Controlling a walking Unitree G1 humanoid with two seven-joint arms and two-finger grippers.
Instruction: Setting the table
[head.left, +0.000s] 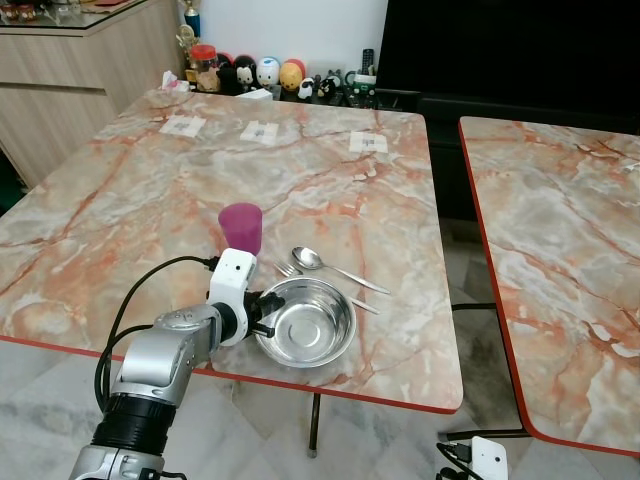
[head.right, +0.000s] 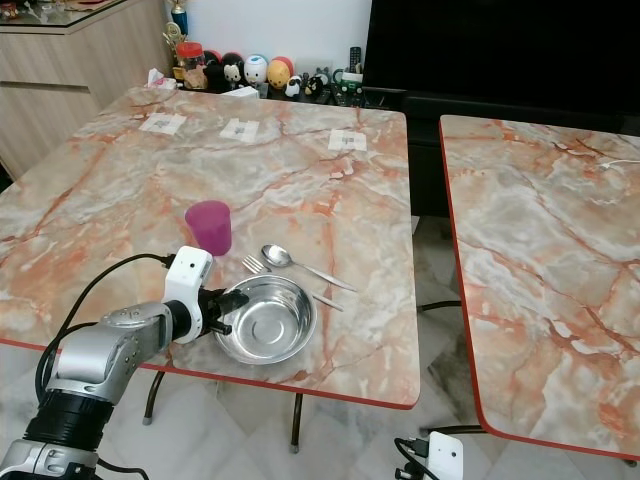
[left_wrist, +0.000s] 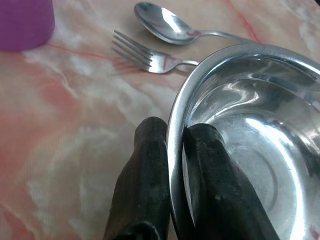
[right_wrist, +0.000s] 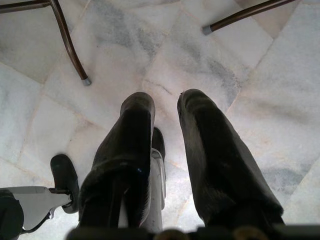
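A steel bowl (head.left: 312, 322) sits near the front edge of the marble table (head.left: 150, 200). My left gripper (left_wrist: 176, 131) is shut on the bowl's left rim, one finger inside and one outside. Just behind the bowl lie a fork (head.left: 287, 268) and a spoon (head.left: 310, 259), the fork's handle running behind the bowl's rim. A purple cup (head.left: 241, 227) stands upright left of them. My right gripper (right_wrist: 165, 100) hangs idle over the floor, its fingers apart with nothing between them.
Three paper cards (head.left: 258, 131) lie across the far half of the table. Toy figurines and a jar (head.left: 250, 73) line the shelf behind it. A second marble table (head.left: 570, 250) stands to the right across a narrow gap. A wooden cabinet (head.left: 70, 80) is at the back left.
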